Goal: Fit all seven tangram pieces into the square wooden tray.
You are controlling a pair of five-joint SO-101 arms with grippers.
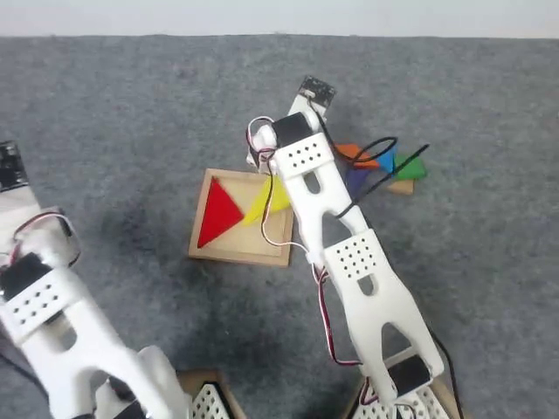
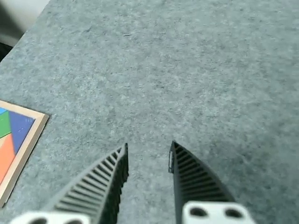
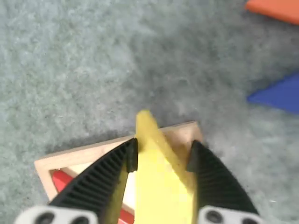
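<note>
We count red triangle (image 1: 218, 212) in tray (image 1: 229, 254) | right end effector (image 3: 163, 152) pinches yellow piece (image 3: 159, 172) over tray corner | left end effector (image 2: 148, 156) spread | loose pieces (image 1: 354, 154) beside tray

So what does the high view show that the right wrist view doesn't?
The high view adds the second arm, the green piece and the wooden tray seen whole. The right wrist view adds the right hand up close, fingers closed on the yellow piece above a tray corner. Both share the tray, the yellow piece, the red triangle, the orange piece and the blue piece.
</note>
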